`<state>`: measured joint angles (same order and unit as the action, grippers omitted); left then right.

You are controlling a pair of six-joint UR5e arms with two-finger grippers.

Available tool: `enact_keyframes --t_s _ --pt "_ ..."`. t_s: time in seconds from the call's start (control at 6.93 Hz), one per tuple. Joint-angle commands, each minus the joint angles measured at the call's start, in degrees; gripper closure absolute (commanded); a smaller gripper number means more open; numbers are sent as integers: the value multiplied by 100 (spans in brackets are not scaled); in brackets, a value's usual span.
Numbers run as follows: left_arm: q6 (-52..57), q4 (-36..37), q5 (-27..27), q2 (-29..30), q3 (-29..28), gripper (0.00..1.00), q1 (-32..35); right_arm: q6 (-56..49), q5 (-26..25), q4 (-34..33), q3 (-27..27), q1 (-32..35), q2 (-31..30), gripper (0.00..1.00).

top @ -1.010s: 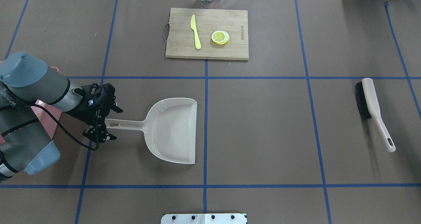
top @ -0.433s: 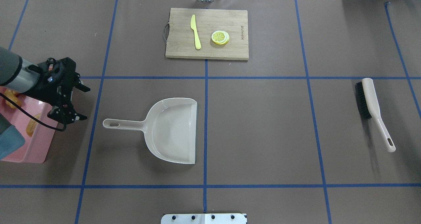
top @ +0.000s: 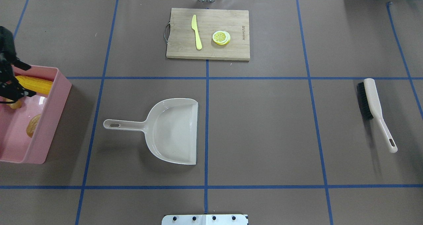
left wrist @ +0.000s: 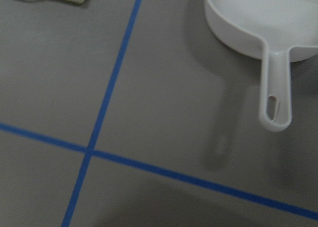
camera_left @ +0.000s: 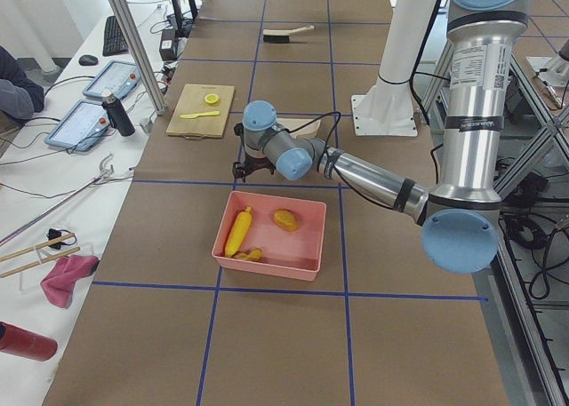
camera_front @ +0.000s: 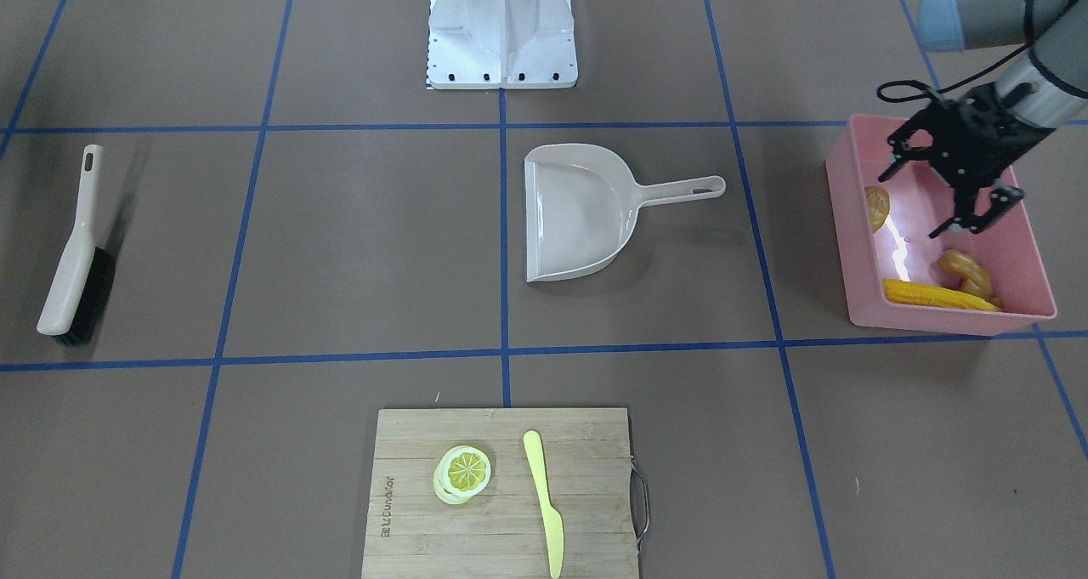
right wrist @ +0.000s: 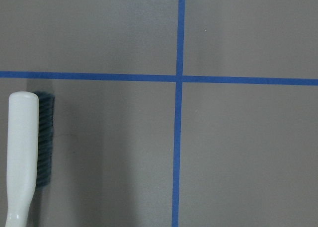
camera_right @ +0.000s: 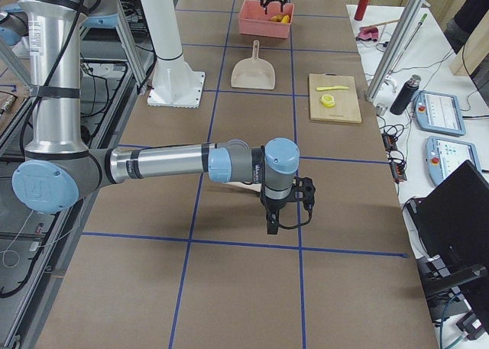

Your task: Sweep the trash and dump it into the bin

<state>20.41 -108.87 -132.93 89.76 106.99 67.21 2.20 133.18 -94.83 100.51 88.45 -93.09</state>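
Observation:
The pink bin (camera_front: 935, 320) stands at the table's end on my left, and also shows in the overhead view (top: 49, 119). Inside it lie the brown potato (camera_front: 877, 203), the yellow corn cob (camera_front: 935, 296) and the tan ginger root (camera_front: 965, 270). My left gripper (camera_front: 909, 205) hangs open and empty over the bin; in the overhead view (top: 31, 80) it sits at the left edge. My right gripper (camera_right: 273, 225) shows only in the exterior right view, low over bare table; it is open.
The beige dustpan (top: 172, 132) lies empty at mid-table, handle toward the bin. The brush (top: 373, 106) lies at the right. A wooden cutting board (top: 181, 36) at the far edge holds a pale yellow knife (top: 197, 31) and a lemon slice (top: 221, 37).
My left gripper has moved left, from the dustpan's handle to over the pink bin, staying open. The dustpan has not moved.

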Motion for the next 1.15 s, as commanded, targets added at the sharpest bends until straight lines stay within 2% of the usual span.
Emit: enact_keyframes --t_s 0.0,0.14,0.43,0.72,1.01 --pt "-11 741 3 -345 -912 2 1341 -18 15 0 4 120 -16 0" --pt "-11 1336 3 -293 -1361 2 2000 -10 7 0 -5 120 -7 0" --pt "-211 1675 12 -302 -1707 2 2628 -10 -2 0 -5 138 2 0" --pt "-1868 1519 -23 -328 -1752 2 2631 -1 -2 0 12 146 2 0" --pt "-2407 1545 -49 -345 -1795 2 2640 8 7 0 4 199 2 0"
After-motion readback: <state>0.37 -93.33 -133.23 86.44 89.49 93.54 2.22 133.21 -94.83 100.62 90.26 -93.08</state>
